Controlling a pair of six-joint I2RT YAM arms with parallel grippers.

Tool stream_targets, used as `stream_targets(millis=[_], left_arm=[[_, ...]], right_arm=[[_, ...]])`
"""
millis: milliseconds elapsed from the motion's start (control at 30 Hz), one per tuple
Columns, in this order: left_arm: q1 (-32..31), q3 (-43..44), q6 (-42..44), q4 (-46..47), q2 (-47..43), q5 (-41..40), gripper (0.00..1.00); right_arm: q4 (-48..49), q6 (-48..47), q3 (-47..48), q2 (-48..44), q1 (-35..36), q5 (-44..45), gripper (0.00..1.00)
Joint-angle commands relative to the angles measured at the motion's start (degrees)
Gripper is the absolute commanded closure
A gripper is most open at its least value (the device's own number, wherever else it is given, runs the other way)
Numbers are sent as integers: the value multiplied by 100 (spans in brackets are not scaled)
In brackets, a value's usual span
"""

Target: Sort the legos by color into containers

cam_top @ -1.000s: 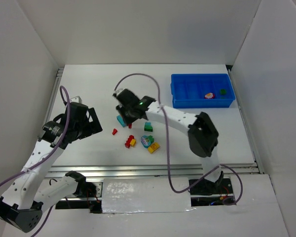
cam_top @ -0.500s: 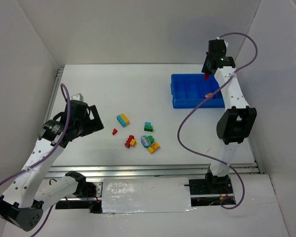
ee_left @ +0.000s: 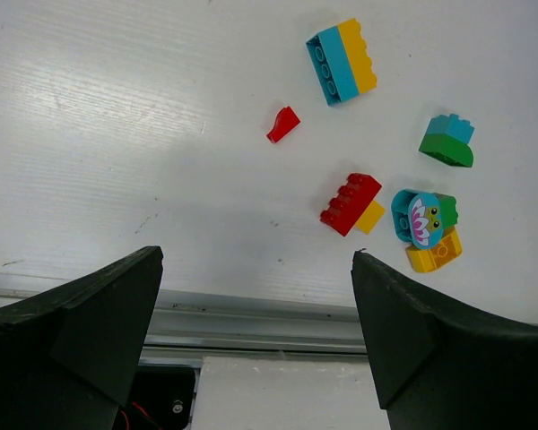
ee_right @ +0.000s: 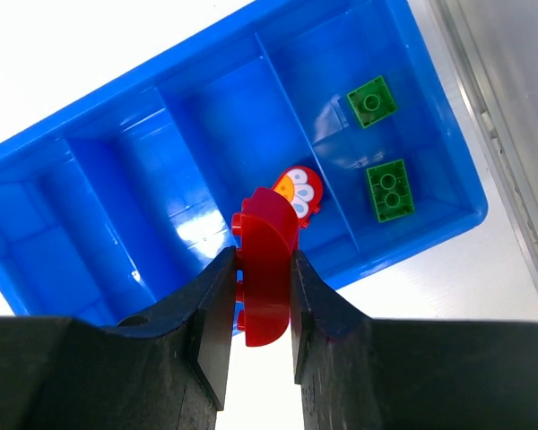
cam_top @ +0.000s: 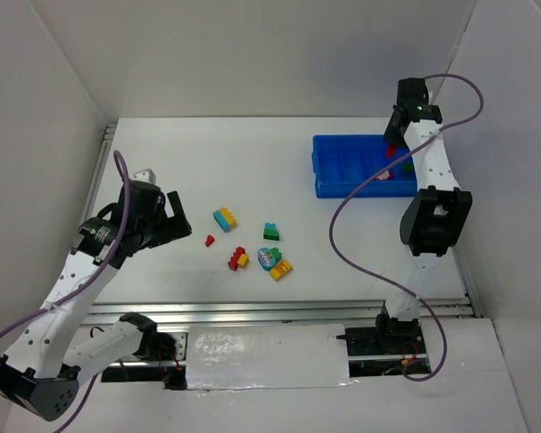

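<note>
My right gripper (ee_right: 260, 260) is shut on a red rounded lego (ee_right: 269, 287), held above the blue tray (ee_right: 90, 170). In the tray's end container lie two green legos (ee_right: 371, 100) (ee_right: 389, 189). A red flower-face piece (ee_right: 302, 192) lies in the container beside it. Loose on the table are a cyan-yellow lego (ee_left: 342, 60), a small red one (ee_left: 283, 124), a red-yellow one (ee_left: 351, 204), a green-cyan one (ee_left: 447, 141) and a cyan flower-face one on yellow (ee_left: 426, 228). My left gripper (ee_left: 255, 258) stands open and empty, left of them.
The tray (cam_top: 343, 188) sits at the table's far right, close to the right wall. The right arm's purple cable (cam_top: 356, 191) hangs across the tray's front. A metal rail (ee_left: 251, 318) runs along the near table edge under the left gripper.
The right arm swung from the pile at the table's middle to the tray with the red lego, then shifted a little right over it. The left arm stayed put.
</note>
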Motion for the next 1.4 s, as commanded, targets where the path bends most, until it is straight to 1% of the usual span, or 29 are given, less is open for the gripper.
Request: stream_targets(millis=[0, 300, 800, 933, 967, 1033, 1367], left_arm=[[30, 160, 166, 120, 43, -56, 0], [30, 221, 219, 23, 192, -118, 1], [30, 98, 122, 5, -1, -171, 1], [30, 72, 105, -12, -19, -153, 1], [30, 63, 105, -12, -10, -144, 0], [30, 46, 105, 14, -10, -109, 1], [30, 19, 114, 102, 25, -21, 0]], right_arm=[[72, 58, 164, 23, -21, -53, 100], [494, 110, -635, -416, -57, -334, 100], [503, 189, -786, -513, -83, -527, 100], [503, 50, -786, -557, -92, -1027, 100], [598, -64, -812, -601, -92, -1716, 100], [643, -110, -838, -645, -65, -2204, 100], [661, -4, -873, -716, -65, -1978, 100]])
